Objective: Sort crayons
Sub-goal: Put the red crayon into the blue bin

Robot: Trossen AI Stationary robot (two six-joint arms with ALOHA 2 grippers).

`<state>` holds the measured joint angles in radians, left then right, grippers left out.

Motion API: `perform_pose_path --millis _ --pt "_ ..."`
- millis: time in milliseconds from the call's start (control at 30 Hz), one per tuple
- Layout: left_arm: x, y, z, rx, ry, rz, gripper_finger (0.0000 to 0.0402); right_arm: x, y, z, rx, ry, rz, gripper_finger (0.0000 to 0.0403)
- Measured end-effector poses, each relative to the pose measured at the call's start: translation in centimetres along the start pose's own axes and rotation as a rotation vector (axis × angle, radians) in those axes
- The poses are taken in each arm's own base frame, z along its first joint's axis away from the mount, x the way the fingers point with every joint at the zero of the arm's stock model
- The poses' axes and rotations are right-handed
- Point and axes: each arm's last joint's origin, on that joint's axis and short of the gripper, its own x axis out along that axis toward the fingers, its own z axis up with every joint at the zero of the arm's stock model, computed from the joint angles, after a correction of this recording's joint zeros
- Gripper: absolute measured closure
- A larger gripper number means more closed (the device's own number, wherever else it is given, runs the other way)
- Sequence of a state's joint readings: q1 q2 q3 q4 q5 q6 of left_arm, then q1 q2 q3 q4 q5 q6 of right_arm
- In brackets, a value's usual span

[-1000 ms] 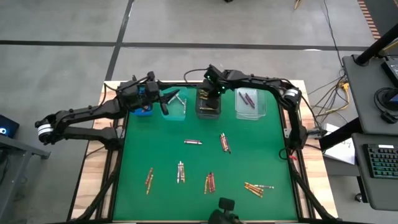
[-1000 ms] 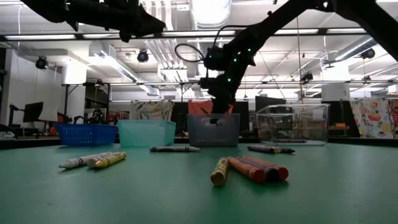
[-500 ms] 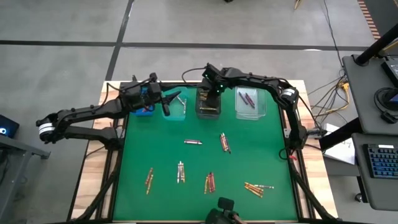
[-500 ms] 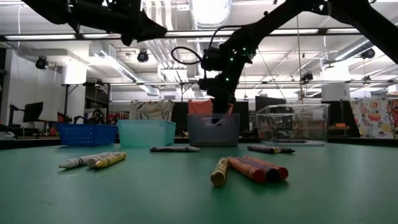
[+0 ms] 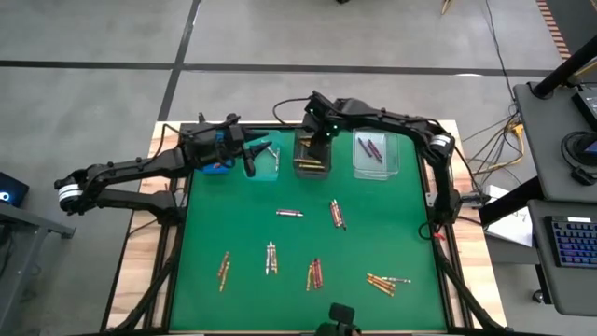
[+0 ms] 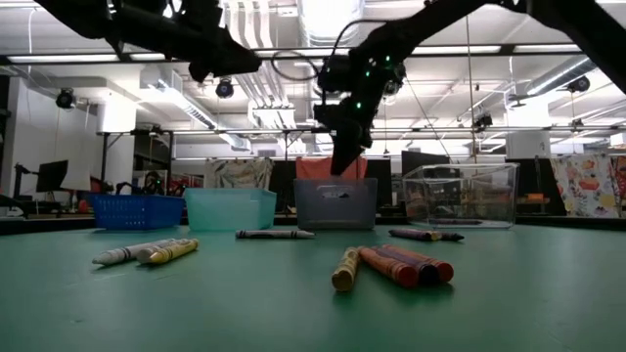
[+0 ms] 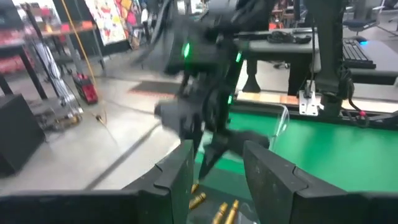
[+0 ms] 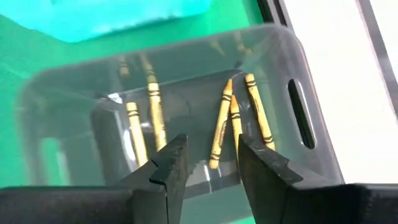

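Observation:
Crayons lie in small groups on the green mat (image 5: 392,224): a silver one (image 5: 289,214), a red-and-gold pair (image 5: 337,214), and others nearer the front (image 5: 314,273) (image 5: 387,280) (image 5: 224,269). Gold crayons (image 8: 221,127) lie on the floor of the grey bin (image 5: 312,157). My right gripper (image 8: 211,163) (image 5: 318,140) hangs open just above that bin, slanting down, with nothing between its fingers. My left gripper (image 7: 217,180) (image 5: 254,149) hovers open and about level over the teal bin (image 5: 264,157), pointing toward the right arm.
Along the mat's far edge stand a blue bin (image 5: 215,161), the teal bin, the grey bin and a clear bin (image 5: 376,154) holding purple crayons. In the low view a cluster of crayons (image 6: 391,264) lies near the front.
My right gripper has risen from inside the grey bin to a little above its rim. The crayons on the mat have stayed where they were.

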<state>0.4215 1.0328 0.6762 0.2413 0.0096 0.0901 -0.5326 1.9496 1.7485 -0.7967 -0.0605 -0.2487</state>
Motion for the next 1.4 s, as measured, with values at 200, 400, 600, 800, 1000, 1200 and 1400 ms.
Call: perform_pose_path --millis 200,400,600,800,1000,1200,1400 --pt "-0.1 -0.5 -0.9 -0.128 0.102 -0.028 0.0278 -3.6 2.6 0.4 0.002 -0.024 0.024 0.0271" --pt "-0.5 -1.3 -1.8 -0.261 0.252 -0.046 0.0278 -5.9 6.3 0.4 -0.056 -0.012 0.094 0.0271" --pt "-1.3 -2.6 -1.1 -0.35 0.45 -0.072 0.0278 -6.4 10.4 0.2 -0.135 0.016 0.157 0.0271" --pt "-2.2 -4.4 -1.5 -0.427 0.586 -0.1 0.0278 -6.0 13.9 -1.0 -0.181 0.055 0.208 0.0271" --pt "-3.2 -6.2 -2.7 -0.537 0.721 -0.094 0.0278 -5.4 16.0 -2.7 -0.193 0.092 0.232 0.0271" --pt "-5.1 -8.7 -4.6 -0.653 0.969 -0.025 0.0278 -5.0 16.7 -3.0 -0.194 0.057 0.238 0.0271" --pt "-6.9 -12.3 -5.9 -0.704 1.152 0.022 0.0278 -4.8 16.8 -2.7 -0.216 0.011 0.239 0.0271"
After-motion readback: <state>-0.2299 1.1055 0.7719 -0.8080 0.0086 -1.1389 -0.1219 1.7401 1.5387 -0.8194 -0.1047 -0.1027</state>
